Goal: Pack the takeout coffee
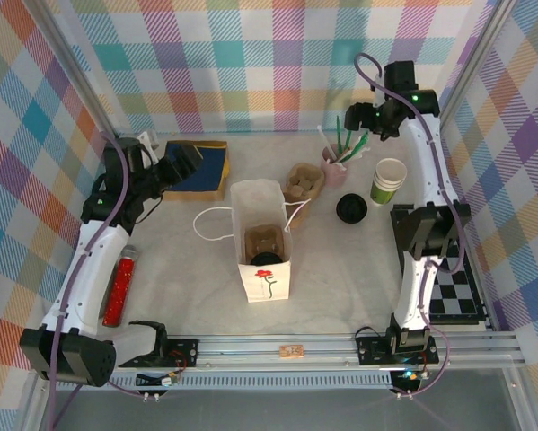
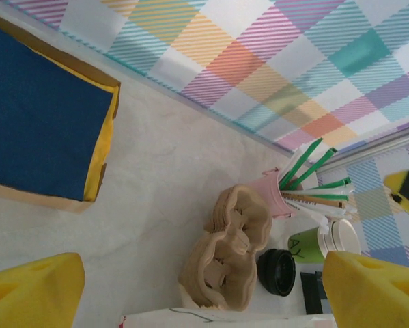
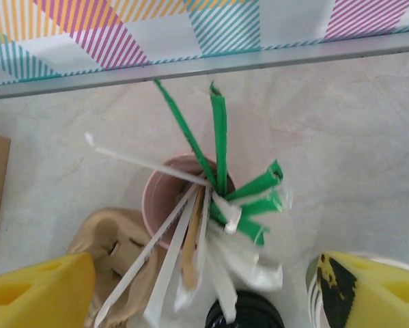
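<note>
Open right gripper (image 3: 201, 294), over the pot (image 1: 333, 162), could snag sticks (image 1: 343, 144), missing the coffee (image 1: 351, 208) at the pot's 5 o'clock; left gripper (image 2: 203, 294) open.

Takeout coffee (image 1: 351, 208) — pink pot (image 1: 332, 165), lidless cup (image 1: 388, 181) close behind

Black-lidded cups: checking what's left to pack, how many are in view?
2. One black-lidded cup stands beside the lidless green cup; another dark lid shows inside the paper bag. The bag may hide more.
</note>
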